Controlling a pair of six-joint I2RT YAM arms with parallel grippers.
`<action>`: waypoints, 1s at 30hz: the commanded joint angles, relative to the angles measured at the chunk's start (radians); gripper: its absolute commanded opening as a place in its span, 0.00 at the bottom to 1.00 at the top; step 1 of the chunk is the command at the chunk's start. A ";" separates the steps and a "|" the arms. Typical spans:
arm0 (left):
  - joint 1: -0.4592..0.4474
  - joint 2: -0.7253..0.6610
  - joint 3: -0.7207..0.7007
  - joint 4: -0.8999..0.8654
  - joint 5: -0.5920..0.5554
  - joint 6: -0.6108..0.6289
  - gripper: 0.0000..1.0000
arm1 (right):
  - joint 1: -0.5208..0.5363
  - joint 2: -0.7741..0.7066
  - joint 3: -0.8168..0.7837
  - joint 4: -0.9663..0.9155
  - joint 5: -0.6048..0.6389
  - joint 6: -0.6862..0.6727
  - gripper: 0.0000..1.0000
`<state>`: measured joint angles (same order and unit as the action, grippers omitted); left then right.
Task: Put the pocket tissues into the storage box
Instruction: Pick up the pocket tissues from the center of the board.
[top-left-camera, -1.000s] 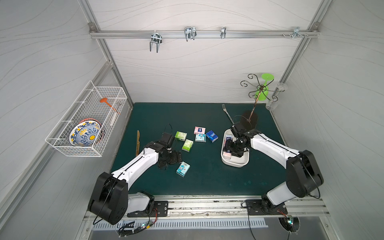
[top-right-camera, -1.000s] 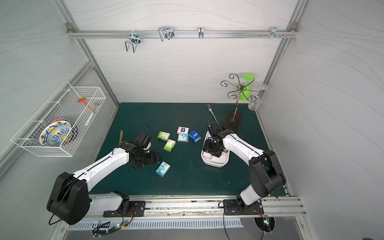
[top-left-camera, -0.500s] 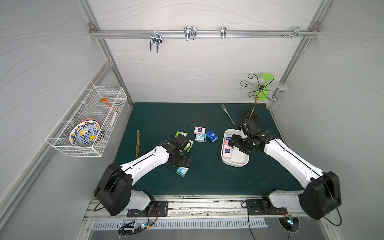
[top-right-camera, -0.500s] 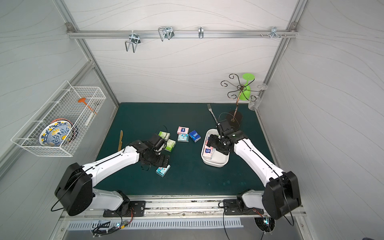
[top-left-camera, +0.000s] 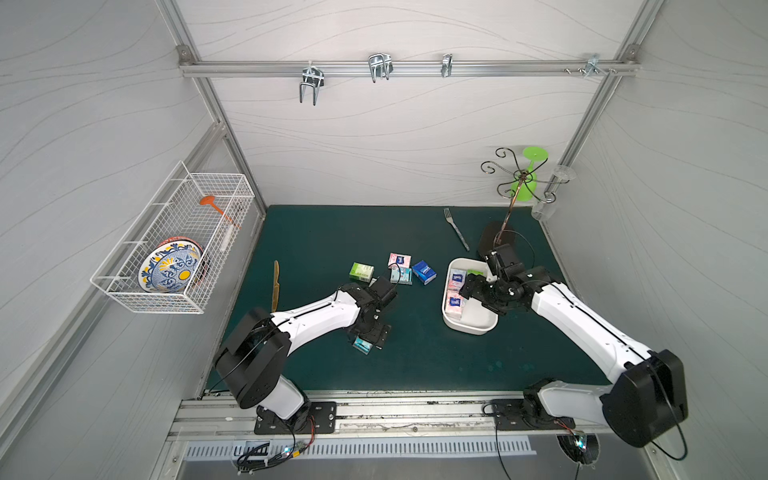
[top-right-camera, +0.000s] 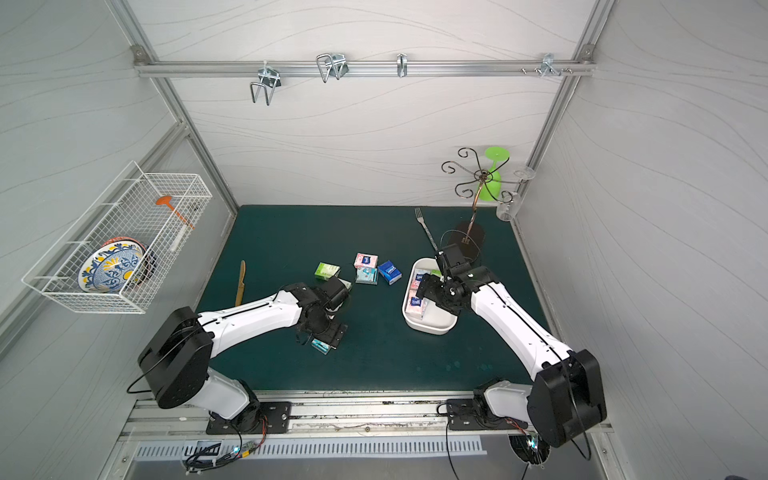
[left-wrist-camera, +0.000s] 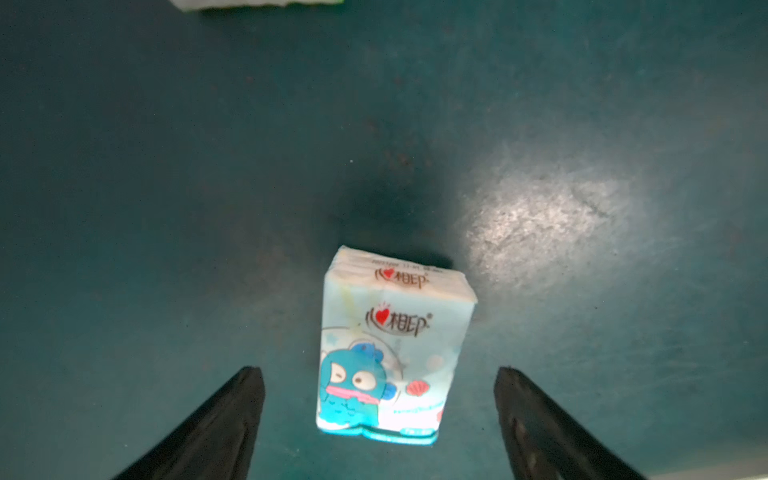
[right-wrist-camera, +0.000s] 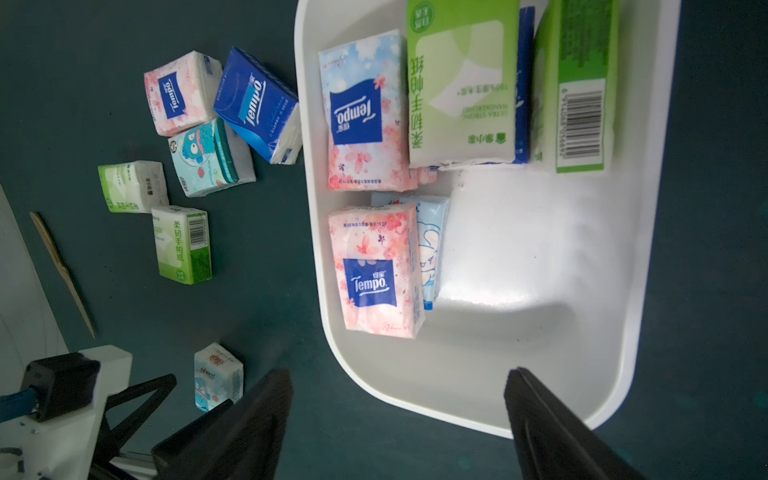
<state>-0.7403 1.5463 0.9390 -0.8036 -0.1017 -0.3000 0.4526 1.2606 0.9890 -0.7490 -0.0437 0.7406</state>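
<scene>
A light blue pocket tissues packet (left-wrist-camera: 395, 345) lies on the green mat near the front. My left gripper (left-wrist-camera: 379, 370) is open and straddles it, with a gap on each side. In a top view the gripper (top-left-camera: 372, 332) hangs right over that packet (top-left-camera: 362, 345). The white storage box (right-wrist-camera: 519, 249) holds several packets: two pink (right-wrist-camera: 365, 112) (right-wrist-camera: 374, 270), green ones (right-wrist-camera: 461, 83) and a light blue one. My right gripper (right-wrist-camera: 399, 371) is open and empty above the box's near end (top-left-camera: 469, 330). Loose packets lie left of the box: green (top-left-camera: 361, 271), pink (top-left-camera: 400, 260), dark blue (top-left-camera: 424, 272), light blue (top-left-camera: 401, 275), another green (right-wrist-camera: 180, 245).
A fork (top-left-camera: 456, 229) lies behind the box, beside the dark base of a wire glass stand (top-left-camera: 505, 232). A wooden knife (top-left-camera: 275, 279) lies at the mat's left edge. A white wire basket (top-left-camera: 178, 249) with a painted plate hangs on the left wall.
My left gripper has swung right and forward to over the light blue packet, its jaws narrowing a little. My right gripper has opened wider and lifted back from inside the box.
</scene>
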 joint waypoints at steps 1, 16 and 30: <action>-0.005 0.029 0.035 -0.004 -0.030 -0.001 0.86 | -0.005 -0.027 0.001 -0.010 -0.011 -0.013 0.87; -0.006 0.091 0.025 0.021 -0.012 0.001 0.57 | -0.040 -0.097 -0.007 -0.040 -0.001 -0.033 0.87; -0.007 0.029 0.062 -0.020 0.014 -0.069 0.44 | -0.091 -0.121 -0.065 -0.021 -0.025 -0.060 0.87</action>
<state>-0.7425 1.6108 0.9440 -0.8001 -0.1135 -0.3264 0.3717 1.1488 0.9298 -0.7589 -0.0597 0.7052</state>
